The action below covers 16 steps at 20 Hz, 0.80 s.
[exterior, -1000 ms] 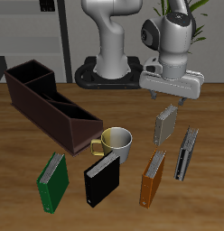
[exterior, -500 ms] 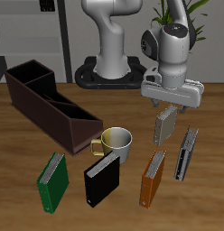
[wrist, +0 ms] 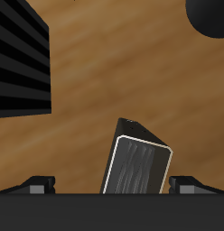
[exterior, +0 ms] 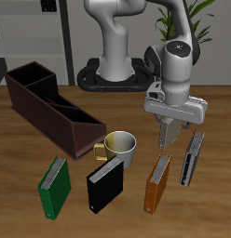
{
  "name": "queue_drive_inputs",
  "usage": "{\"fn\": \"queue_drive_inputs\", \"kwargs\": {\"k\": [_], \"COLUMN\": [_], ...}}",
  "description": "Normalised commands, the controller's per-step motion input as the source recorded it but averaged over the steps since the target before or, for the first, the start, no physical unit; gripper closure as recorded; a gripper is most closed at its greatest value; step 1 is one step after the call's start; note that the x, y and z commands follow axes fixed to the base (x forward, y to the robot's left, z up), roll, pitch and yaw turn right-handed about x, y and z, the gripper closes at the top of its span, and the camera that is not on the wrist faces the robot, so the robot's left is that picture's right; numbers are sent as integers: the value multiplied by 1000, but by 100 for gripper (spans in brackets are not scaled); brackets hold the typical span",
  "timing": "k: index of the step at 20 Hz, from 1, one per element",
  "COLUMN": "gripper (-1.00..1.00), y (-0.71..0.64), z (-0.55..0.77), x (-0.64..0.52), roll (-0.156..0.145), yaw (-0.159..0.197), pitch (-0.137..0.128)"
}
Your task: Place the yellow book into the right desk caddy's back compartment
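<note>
Here the open claw (exterior: 170,124) straddles the yellow book (exterior: 167,137), right desk caddy (exterior: 47,106) empty

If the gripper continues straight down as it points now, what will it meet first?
Most likely the yellow book, standing upright right under the gripper. In the wrist view the book lies between the open fingers, so they should pass on either side of it.

White, glossy, rounded Franka arm (exterior: 115,37) w/ dark grey joint bands; pale grey 2-finger gripper (exterior: 170,124), black base.
</note>
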Motion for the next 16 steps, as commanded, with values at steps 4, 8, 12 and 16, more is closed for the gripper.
{"fn": "queue_drive_inputs", "kwargs": {"k": [4, 8, 12, 16], "gripper": [-100, 100, 100, 100], "y": [-82, -71, -103, -183], "z": [-417, -326, -131, 63], "x": [116, 47, 56, 21], "roll": [-19, 32, 3, -21], "yaw": [-11, -31, -11, -1], "pitch": [66, 52, 21, -26]}}
